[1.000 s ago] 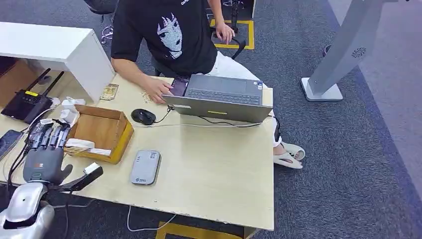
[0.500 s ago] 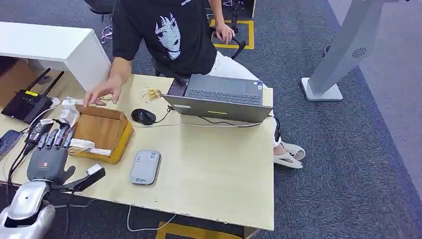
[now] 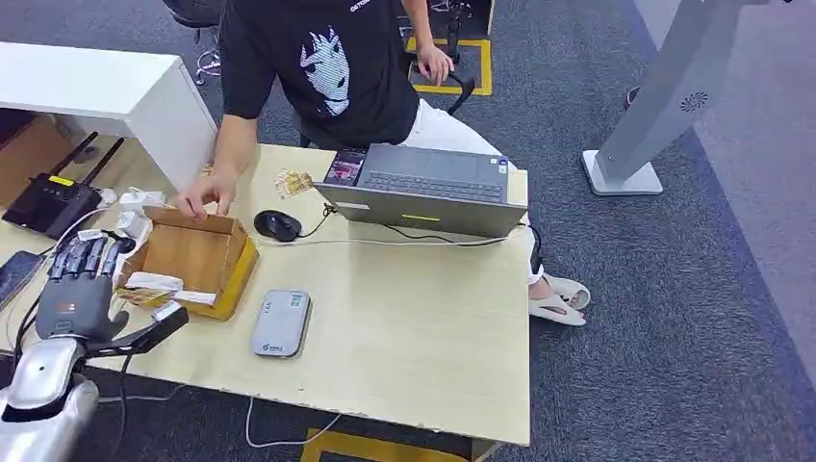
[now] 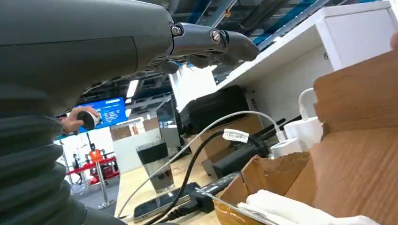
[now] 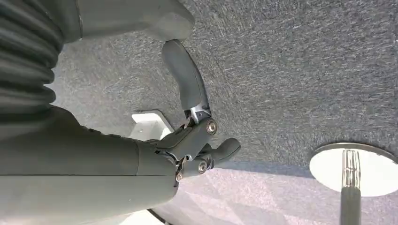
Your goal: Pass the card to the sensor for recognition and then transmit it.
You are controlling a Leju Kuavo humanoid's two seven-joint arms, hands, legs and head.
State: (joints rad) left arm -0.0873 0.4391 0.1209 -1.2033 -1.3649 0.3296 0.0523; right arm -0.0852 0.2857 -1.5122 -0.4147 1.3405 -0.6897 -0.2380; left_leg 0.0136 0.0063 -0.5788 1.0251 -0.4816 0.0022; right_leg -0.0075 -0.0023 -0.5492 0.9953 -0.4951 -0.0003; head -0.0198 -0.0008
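Cardboard box (image 3: 197,255), open-topped, sits on the left part of the pale wood bench (image 3: 414,318). At its near wall lies a small stack of flat pale pieces (image 3: 159,286); the card is probably among these, though I cannot tell which piece it is, or how many lie there.

Handling, as a judgement: a card is thin, light and stiff, with a slick face. It lies flat, so there is little edge to catch. Best hold would be a pinch across a short edge, thumb under and fingers over, perhaps after tipping it against the box wall.

Left hand (image 3: 77,289) hovers at the box's near left corner, fingers spread and straight, thumb out to the side, holding nothing. Right hand (image 5: 197,140) hangs over grey carpet, fingers loosely curled, nothing in it.

Count:
- one box
- one grey flat sensor (image 3: 281,323), just beside the box on the bench
- one laptop (image 3: 423,188)
- one black mouse (image 3: 277,225)
- one black router (image 3: 53,200)
- one person, whose hand (image 3: 202,197) rests at the box's far rim
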